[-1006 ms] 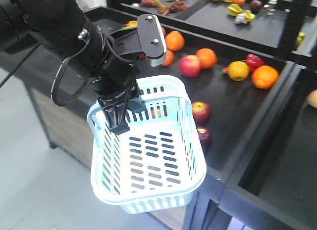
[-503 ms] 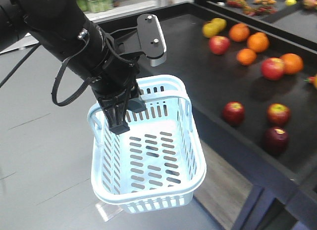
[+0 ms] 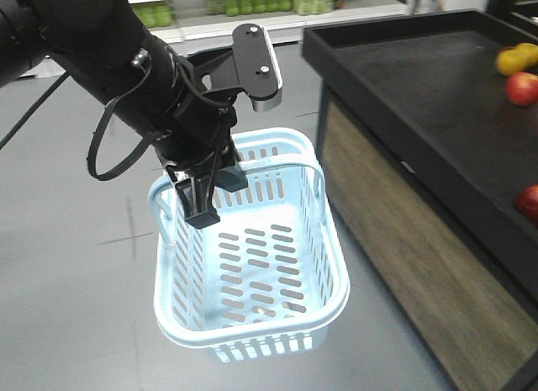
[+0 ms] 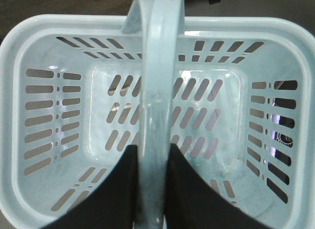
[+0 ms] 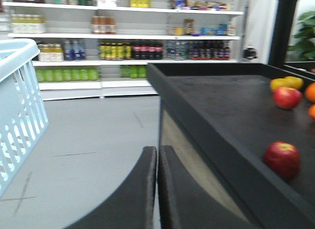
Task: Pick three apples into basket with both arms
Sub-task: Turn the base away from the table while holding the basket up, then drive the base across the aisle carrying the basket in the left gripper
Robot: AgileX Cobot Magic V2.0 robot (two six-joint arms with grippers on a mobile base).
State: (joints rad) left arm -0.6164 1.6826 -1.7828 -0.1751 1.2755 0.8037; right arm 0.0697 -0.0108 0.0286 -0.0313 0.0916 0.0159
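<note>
The pale blue basket [image 3: 252,339] hangs empty over the grey floor, left of the black counter. My left gripper [image 3: 202,193] is shut on its handle [image 4: 156,66], one black finger on each side of the handle, seen from above in the left wrist view as my left gripper [image 4: 152,150]. One dark red apple [image 5: 282,159] lies near the counter's front edge and shows at the right border as the apple [image 3: 530,202]. My right gripper [image 5: 157,149] is shut on nothing, low beside the counter's corner; the basket [image 5: 19,106] is at its left.
The black counter [image 3: 420,80] with a raised rim fills the right side, on a wood-panelled base [image 3: 403,231]. A lighter red apple [image 5: 288,97], yellow fruit [image 5: 286,82] and an orange [image 5: 311,91] lie farther back. Shop shelves [image 5: 123,47] of bottles line the far wall.
The whole view has swung left: the counter and its fruit slid toward the right edge and grey floor now lies under the basket. The left gripper's hold on the handle is unchanged.
</note>
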